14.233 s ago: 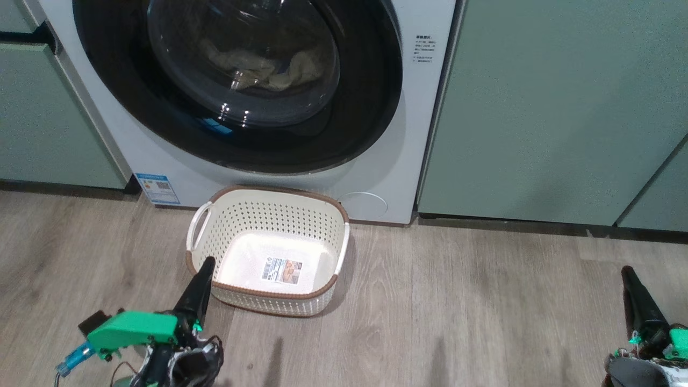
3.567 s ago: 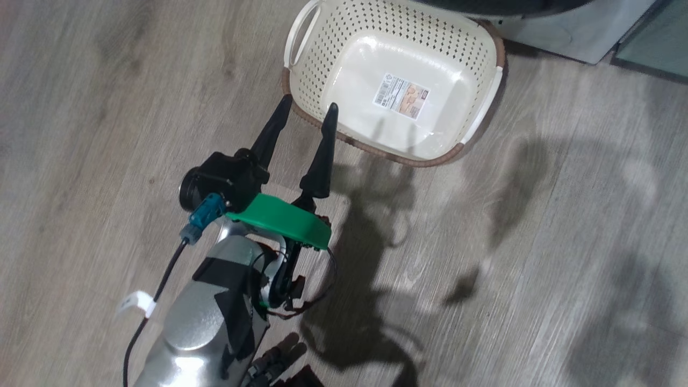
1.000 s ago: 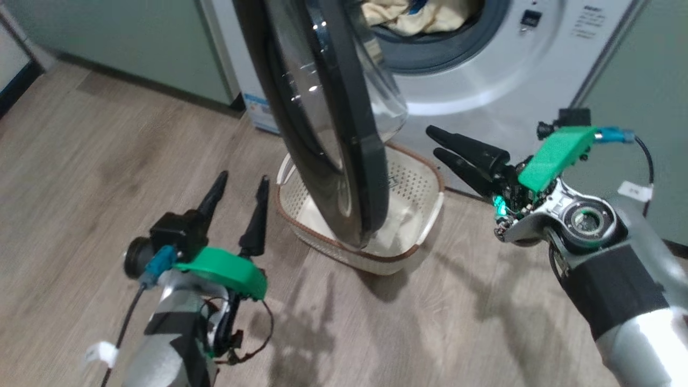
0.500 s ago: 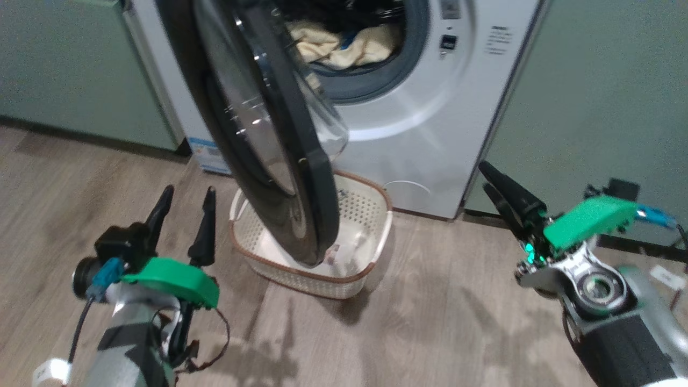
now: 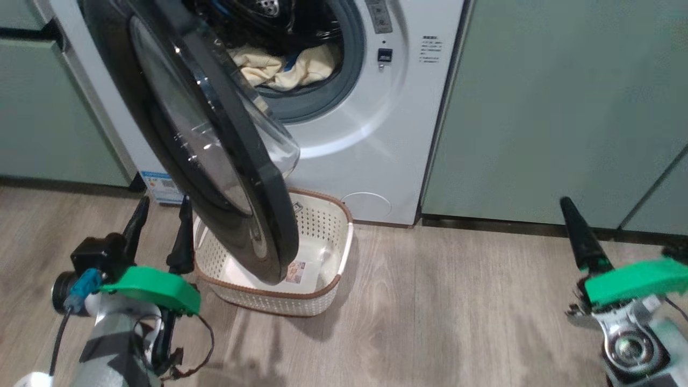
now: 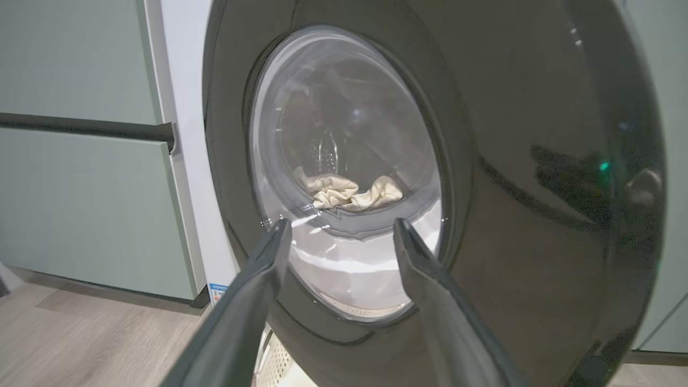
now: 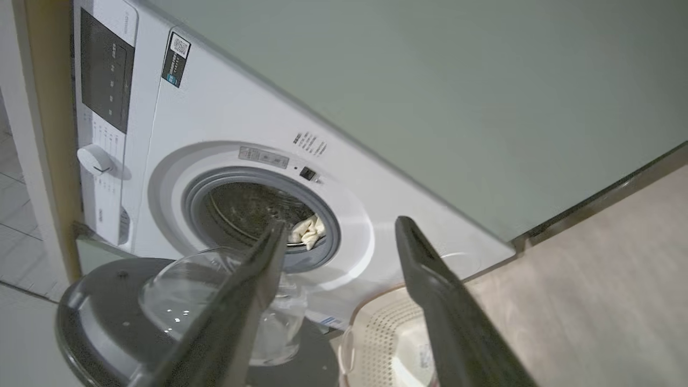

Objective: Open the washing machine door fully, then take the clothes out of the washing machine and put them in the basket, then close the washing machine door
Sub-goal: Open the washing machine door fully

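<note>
Both wide, empty: left tool [image 5: 165, 204] beside the half-open washing machine door [image 5: 204, 150], right tool [image 7: 341, 223] apart.

Nothing here is legible. The washing machine [image 5: 371, 140] carries a small block of print [image 5: 428, 50] at two o'clock from its drum opening [image 5: 290, 37] and a blue sticker [image 5: 156, 185] at seven o'clock — both too small to read. The basket [image 5: 328, 220] bottom bears a label [image 5: 297, 271] — its print is blurred.

Black-rimmed door [image 5: 236, 177], pale-yellow clothes [image 5: 279, 67], cream basket [image 5: 328, 236]
</note>
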Available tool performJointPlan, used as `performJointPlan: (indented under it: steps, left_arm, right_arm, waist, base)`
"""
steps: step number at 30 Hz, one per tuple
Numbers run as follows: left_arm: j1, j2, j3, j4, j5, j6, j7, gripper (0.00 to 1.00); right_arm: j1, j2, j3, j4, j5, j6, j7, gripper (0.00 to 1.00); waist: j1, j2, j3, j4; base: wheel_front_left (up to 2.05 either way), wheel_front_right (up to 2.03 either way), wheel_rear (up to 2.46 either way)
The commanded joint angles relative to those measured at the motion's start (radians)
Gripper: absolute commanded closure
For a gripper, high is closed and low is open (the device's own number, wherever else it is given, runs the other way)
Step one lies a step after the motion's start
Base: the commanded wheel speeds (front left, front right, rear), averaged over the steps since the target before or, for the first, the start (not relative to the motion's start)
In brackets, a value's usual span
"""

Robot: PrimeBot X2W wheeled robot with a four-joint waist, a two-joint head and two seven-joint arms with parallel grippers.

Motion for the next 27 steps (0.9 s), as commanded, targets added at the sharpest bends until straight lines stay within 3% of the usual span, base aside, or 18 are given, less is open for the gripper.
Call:
performJointPlan:
  steps: [1, 5, 7, 16, 21, 27]
  left_arm:
    - [-0.029, 0.029, 0.038, -0.036, 0.007, -0.003, -0.006, 0.00]
    - [-0.025, 0.027, 0.047, -0.040, 0.008, -0.005, -0.006, 0.00]
    - [-0.022, 0.027, 0.052, -0.041, 0.008, -0.005, -0.006, 0.00]
    - [-0.014, 0.027, 0.063, -0.039, 0.005, -0.008, -0.006, 0.00]
    - [-0.013, 0.026, 0.063, -0.034, 0.004, -0.008, -0.006, 0.00]
    - [-0.015, 0.024, 0.061, -0.023, 0.003, -0.009, -0.006, 0.00]
  right_arm:
    - [-0.010, -0.035, 0.031, -0.029, -0.033, 0.000, -0.071, 0.00]
    - [0.010, -0.071, 0.047, -0.007, -0.107, 0.000, -0.136, 0.00]
    - [0.017, -0.078, 0.000, 0.007, -0.186, 0.000, -0.140, 0.00]
    - [0.125, 0.043, -0.300, -0.056, -0.663, 0.000, -0.141, 0.00]
    - [0.168, 0.073, -0.357, -0.096, -0.845, 0.000, -0.141, 0.00]
    - [0.218, 0.087, -0.354, -0.111, -1.033, 0.000, -0.141, 0.00]
  waist:
    - [0.0001, -0.0001, -0.007, -0.012]
    - [0.0001, -0.0001, -0.010, -0.025]
    - [0.0001, -0.0001, -0.011, -0.032]
    - [0.0001, -0.0001, -0.012, -0.041]
    - [0.0001, -0.0001, -0.012, -0.039]
    - [0.0001, -0.0001, -0.010, -0.035]
  base:
    - [0.00, 0.00, 0.00]
    - [0.00, 0.00, 0.00]
    - [0.00, 0.00, 0.00]
    - [0.00, 0.00, 0.00]
    - [0.00, 0.00, 0.00]
    - [0.00, 0.00, 0.00]
